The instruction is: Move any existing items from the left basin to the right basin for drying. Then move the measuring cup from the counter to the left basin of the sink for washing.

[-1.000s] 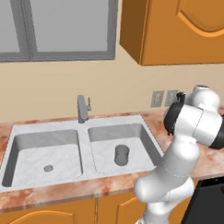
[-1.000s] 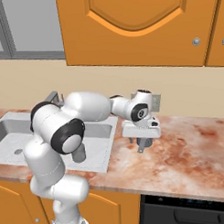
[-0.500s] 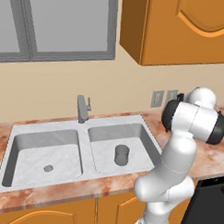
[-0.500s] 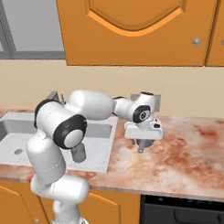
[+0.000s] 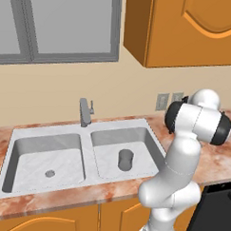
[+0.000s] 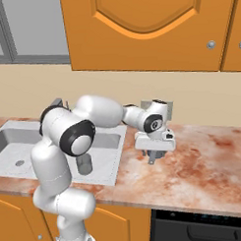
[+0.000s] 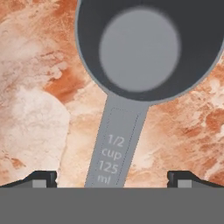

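Observation:
My gripper [image 7: 112, 179] is open and looks straight down on the measuring cup [image 7: 148, 48], a dark grey-blue round cup on the mottled counter [image 7: 35, 109]. Its flat handle, marked "1/2 cup 125 ml", runs down between my two fingertips [image 7: 41, 178] without touching them. In the right base view the gripper [image 6: 154, 155] hovers low over the counter [image 6: 207, 159], just right of the sink. The dark grey tumbler [image 5: 126, 159] lies in the right basin [image 5: 111, 146]. The left basin [image 5: 39, 152] shows just its round drain.
A grey faucet [image 5: 84, 111] stands at the middle back of the sink. Wall outlets [image 5: 162, 101] sit behind the counter, orange cabinets hang above, and a dark appliance front [image 6: 200, 230] lies under the counter to the right.
The arm's upper joints have shifted slightly. The hand stays over the measuring cup with its jaws open.

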